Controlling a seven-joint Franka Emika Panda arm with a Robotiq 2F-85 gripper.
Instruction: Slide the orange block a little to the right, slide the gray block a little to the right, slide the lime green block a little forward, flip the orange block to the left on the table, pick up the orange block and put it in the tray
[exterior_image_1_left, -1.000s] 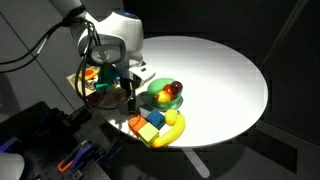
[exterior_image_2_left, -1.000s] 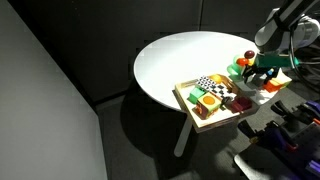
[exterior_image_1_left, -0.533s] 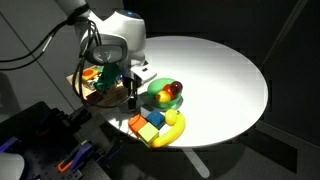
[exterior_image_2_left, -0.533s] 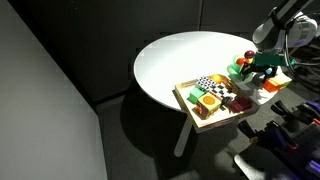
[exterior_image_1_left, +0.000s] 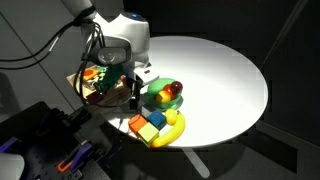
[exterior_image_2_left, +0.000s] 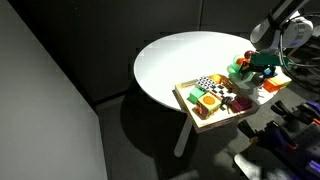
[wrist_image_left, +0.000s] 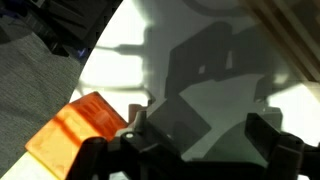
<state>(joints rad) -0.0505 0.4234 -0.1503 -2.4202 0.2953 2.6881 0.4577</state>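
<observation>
The orange block (exterior_image_1_left: 137, 123) lies near the table's front edge in a cluster with a blue block (exterior_image_1_left: 156, 118) and the lime green block (exterior_image_1_left: 150, 135). In the wrist view the orange block (wrist_image_left: 82, 128) sits just left of my left finger. My gripper (exterior_image_1_left: 131, 97) is open and empty, hanging low over the table between the tray (exterior_image_1_left: 92, 96) and the block cluster; it also shows in the wrist view (wrist_image_left: 200, 135) and in an exterior view (exterior_image_2_left: 262, 73). The tan tray (exterior_image_2_left: 188, 102) holds several small items. I cannot make out the gray block.
A green bowl (exterior_image_1_left: 160, 97) with fruit stands right of the gripper. A yellow banana (exterior_image_1_left: 172, 127) curves round the blocks. The round white table (exterior_image_1_left: 220, 80) stretches to the right and back. Its edge (wrist_image_left: 90, 70) runs close to the orange block.
The arm has shifted slightly to the right, toward the green bowl. The blocks and the tray have not moved.
</observation>
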